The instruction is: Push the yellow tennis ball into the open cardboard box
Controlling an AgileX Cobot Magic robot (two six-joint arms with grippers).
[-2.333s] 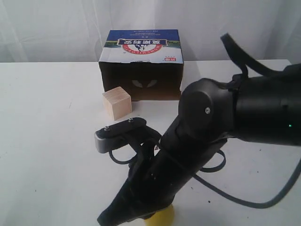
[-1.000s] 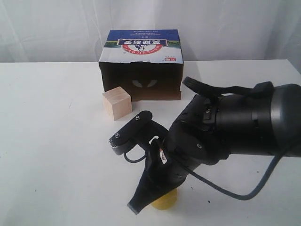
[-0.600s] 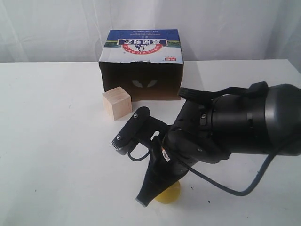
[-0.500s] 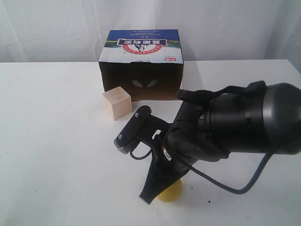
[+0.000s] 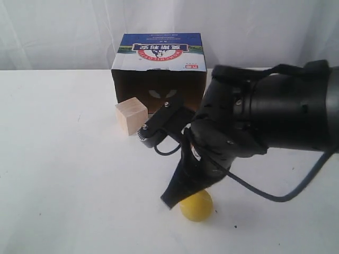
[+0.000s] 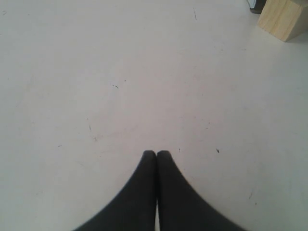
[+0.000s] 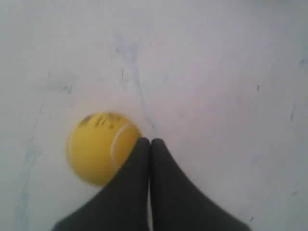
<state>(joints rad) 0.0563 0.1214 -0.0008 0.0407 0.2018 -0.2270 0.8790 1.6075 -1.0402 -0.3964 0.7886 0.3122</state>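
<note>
The yellow tennis ball lies on the white table, in front of the open cardboard box and well short of its dark opening. My right gripper is shut with nothing held, its tip above the table against the ball's left side. In the right wrist view the ball touches the side of the closed fingers of the right gripper. My left gripper is shut and empty over bare table; it does not show in the exterior view.
A pale wooden cube stands just in front of the box's left corner; the left wrist view catches this cube at its edge. The bulky black right arm hides the table between ball and box.
The right arm has swung away from the table's front edge toward the box. The ball has rolled the same way beside the shut fingers and now shows more fully.
</note>
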